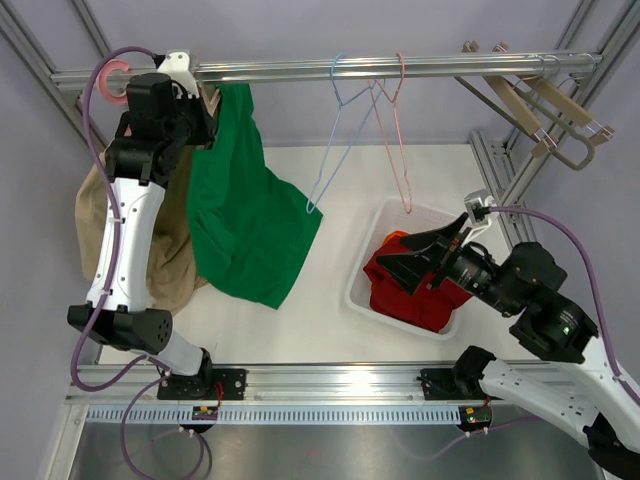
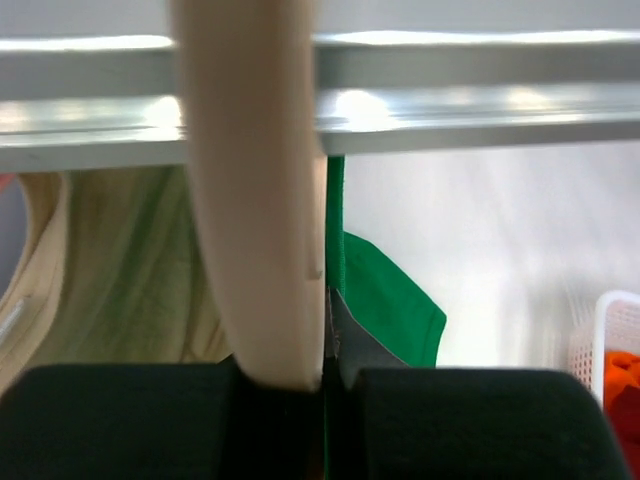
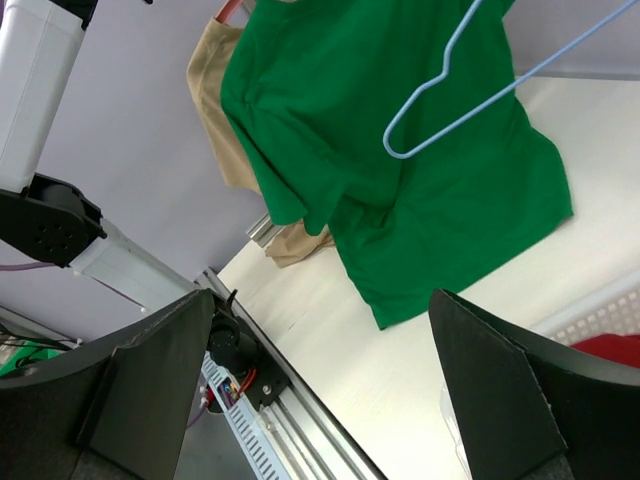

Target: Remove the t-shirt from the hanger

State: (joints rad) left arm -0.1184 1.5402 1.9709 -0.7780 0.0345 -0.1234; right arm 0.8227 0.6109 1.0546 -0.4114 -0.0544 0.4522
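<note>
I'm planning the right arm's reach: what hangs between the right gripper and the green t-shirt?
An empty blue wire hanger; the right wrist view shows it hanging in front of the green t-shirt, beyond the open right gripper.

Silver metal rail (image 1: 300,68) runs across the top of the frame. Two empty wire hangers hook on it side by side: pale blue (image 1: 342,152), pink (image 1: 405,180). Cluster of light wooden hangers (image 1: 535,115) at the rail's right end. Tan cloth garment (image 1: 170,260) hangs at far left. White bench (image 1: 320,290) carries a white perforated plastic basket (image 1: 358,270) holding crumpled red clothing (image 1: 410,295).
</note>
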